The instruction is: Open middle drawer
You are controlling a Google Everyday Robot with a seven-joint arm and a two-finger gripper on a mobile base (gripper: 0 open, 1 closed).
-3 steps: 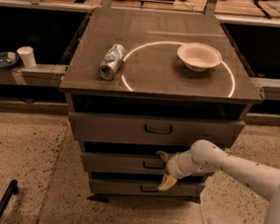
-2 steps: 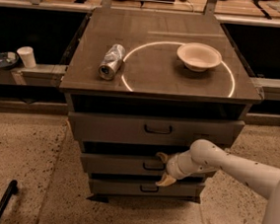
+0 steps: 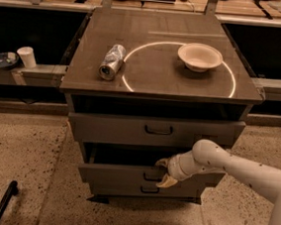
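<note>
The grey cabinet (image 3: 78, 86) has three drawers. The middle drawer (image 3: 109, 175) is pulled partly out, with a dark gap above its front. My gripper (image 3: 158, 174) reaches in from the right on a white arm (image 3: 234, 168). It is at the small dark loop handle (image 3: 150, 176) at the drawer's centre and is shut on it, with one pale finger (image 3: 162, 162) above and one below. The top drawer (image 3: 129, 129) stands slightly out above it. The bottom drawer (image 3: 123, 188) sits just below.
On the cabinet top lie a crushed silver can (image 3: 111, 61) at the left and a white bowl (image 3: 199, 56) at the right. A shelf at the left holds a white cup (image 3: 26, 56) and a dark dish (image 3: 3, 60). A black bar (image 3: 3, 202) lies on the speckled floor at lower left.
The middle drawer has slid further out toward the camera with my gripper at its handle. The dark gap above its front has grown.
</note>
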